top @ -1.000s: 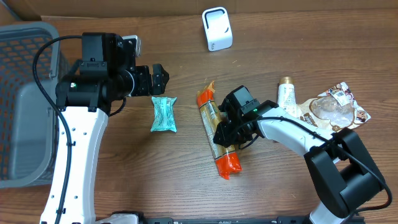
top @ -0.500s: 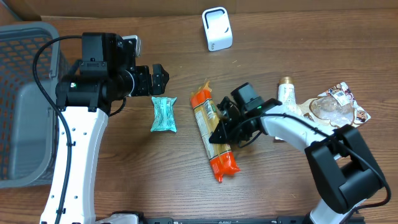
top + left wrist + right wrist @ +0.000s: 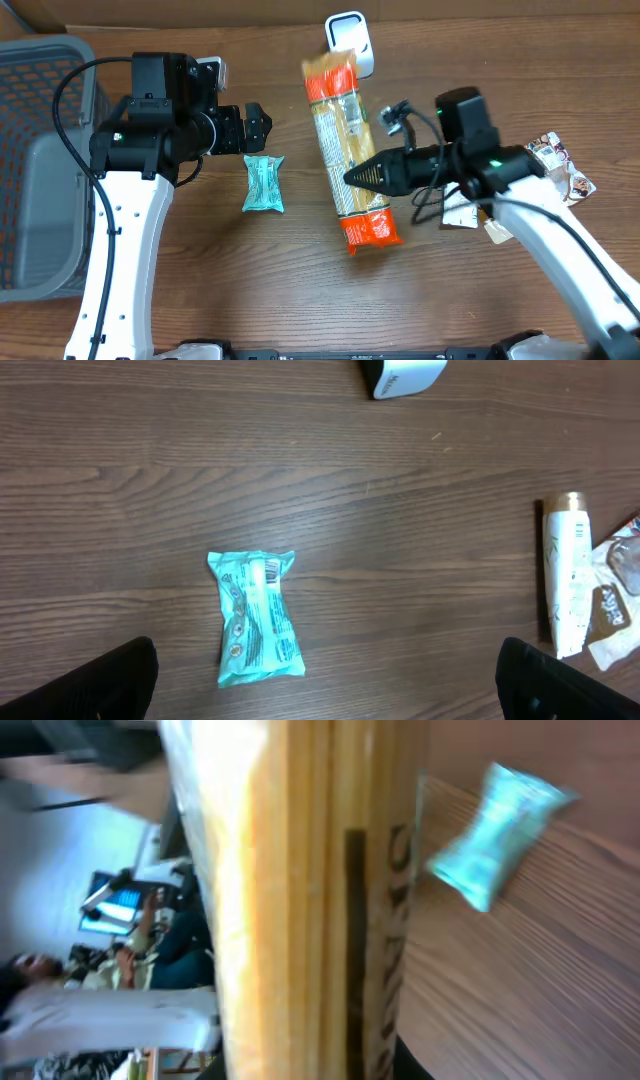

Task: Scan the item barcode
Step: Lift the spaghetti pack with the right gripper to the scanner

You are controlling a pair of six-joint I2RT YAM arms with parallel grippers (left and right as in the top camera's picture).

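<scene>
Orange-ended and long, the pasta packet is hanging clear of the worktop in the right hand, which is pinching its near half from the right side, jaws narrow. Its long axis is running near to far, with the far end pointing at the white scanner and overlapping it from overhead. The left hand is gaping wide and empty above the teal packet, well left of the scanner.
</scene>
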